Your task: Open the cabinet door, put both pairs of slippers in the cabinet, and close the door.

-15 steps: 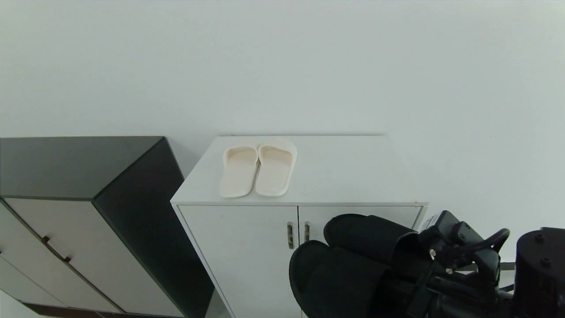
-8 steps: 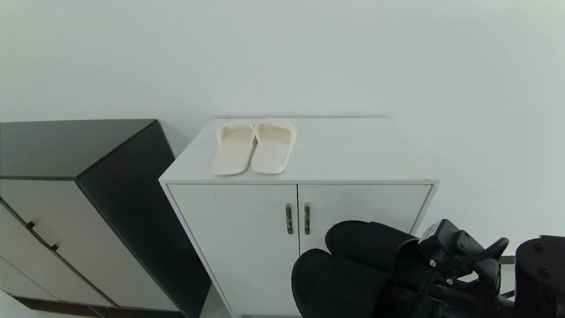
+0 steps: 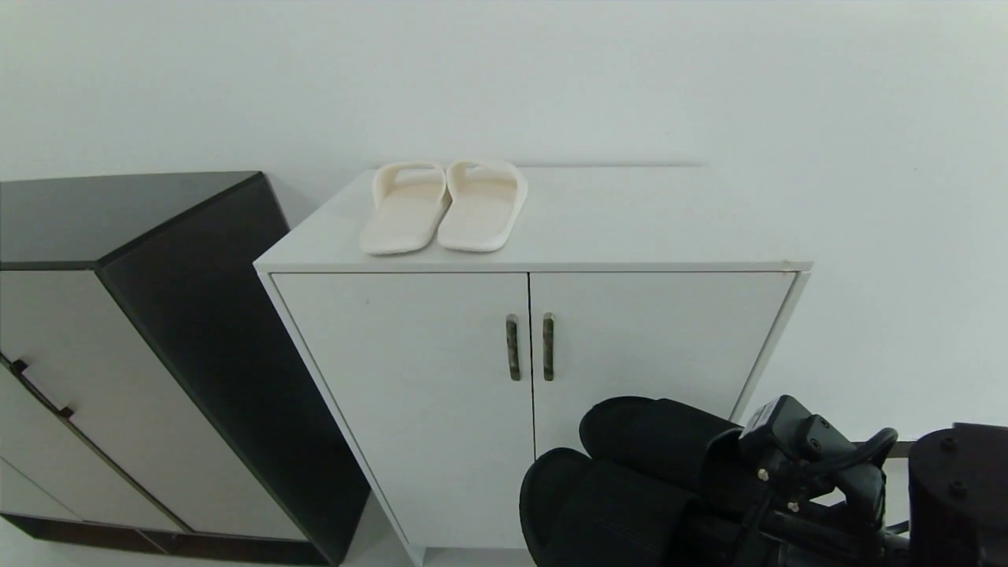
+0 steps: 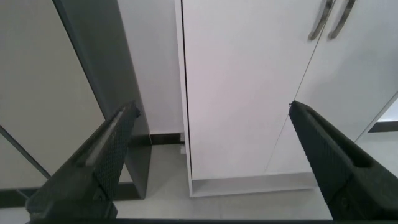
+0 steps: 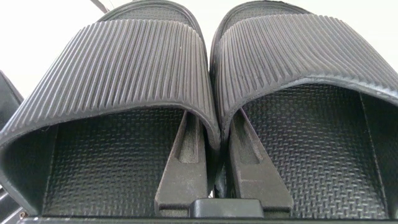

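Slippers (image 3: 630, 480) of black ribbed rubber are hanging pinched by their touching inner walls in our right jaws, near the shut cabinet (image 3: 409, 378); left jaws are gaping. We are judging them light, bendy, grippy, best held there.

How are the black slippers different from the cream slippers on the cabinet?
The black slippers are dark and ribbed; the cream slippers are pale and smooth. The black slippers are pinched together in the right tool, low before the closed doors; the cream slippers rest on the cabinet top. Both pairs sit side by side.
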